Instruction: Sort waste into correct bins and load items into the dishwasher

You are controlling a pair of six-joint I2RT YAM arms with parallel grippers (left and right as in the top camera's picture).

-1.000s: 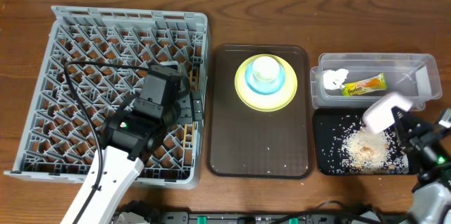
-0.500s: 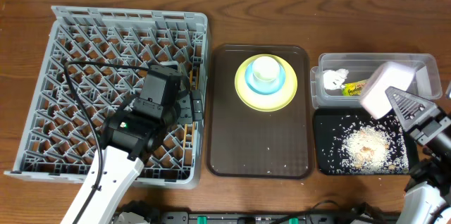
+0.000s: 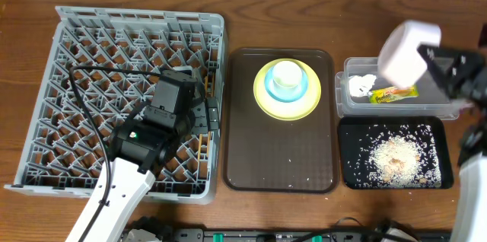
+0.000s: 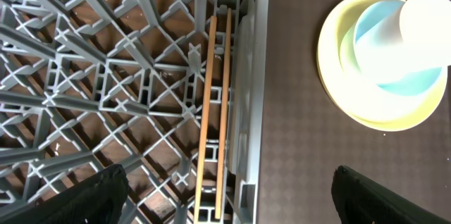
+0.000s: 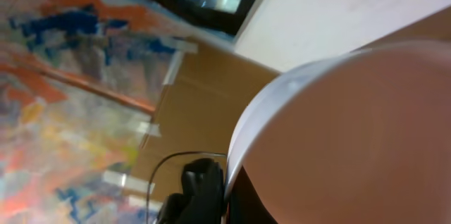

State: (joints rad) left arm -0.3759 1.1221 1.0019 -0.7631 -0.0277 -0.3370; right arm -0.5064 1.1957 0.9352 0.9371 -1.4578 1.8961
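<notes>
- Bowl position: the white bowl (image 3: 408,47) hangs tilted at the upper right of the overhead frame, above the far edge of the clear tub (image 3: 342,105). The right gripper (image 3: 431,53) pinches it by the rim. In the right wrist view the bowl's inside fills the lower right, and a black gripper finger shows at the bottom.
- Waste: the crumpled tissue (image 3: 362,84) and the snack wrapper (image 3: 393,93) lie in the tub. A rice heap (image 3: 393,162) sits on the black tray (image 3: 350,132) at lower right.
- Left gripper (image 4: 229,182): it hovers low over the dish rack (image 3: 46,120), fingers spread wide and holding nothing. The chopsticks (image 4: 215,111) lie in a channel along the rack's right edge.
- Stack: the cup (image 3: 286,74), light blue bowl (image 3: 288,96) and plate (image 3: 293,113) are nested on the brown tray (image 3: 281,158) at centre.
- Risks, as I judge them:
  - A rim pinch on a tilted bowl could slip during a swing.
  - Leftover crumbs could fall into the tub or onto the table.
  - A low path toward the rack could clip the stack.
  - The left arm parked over the rack invites a collision.
</notes>
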